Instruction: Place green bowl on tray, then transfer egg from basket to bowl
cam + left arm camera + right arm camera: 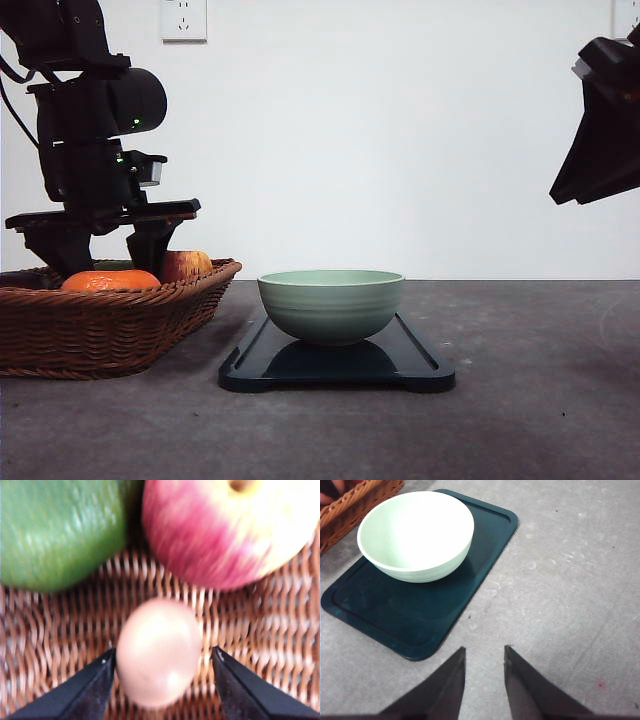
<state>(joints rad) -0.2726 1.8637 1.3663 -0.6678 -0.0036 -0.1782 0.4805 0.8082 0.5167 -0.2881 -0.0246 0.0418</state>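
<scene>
While our left gripper [159, 666] stands open around the egg [159, 652] in the basket [110, 325], our right gripper [484, 666] hangs released above the table [570, 580].

The light is bright and even. The green bowl [331, 305] casts a soft dark patch on the shiny tray [420, 372]. Up close, the egg [159, 651] between the claw tips looks blurry, and so does the apple [225, 530] beyond it.

Sage-green bowl [331, 305], black tray [420, 370], brown basket [100, 325]
</scene>
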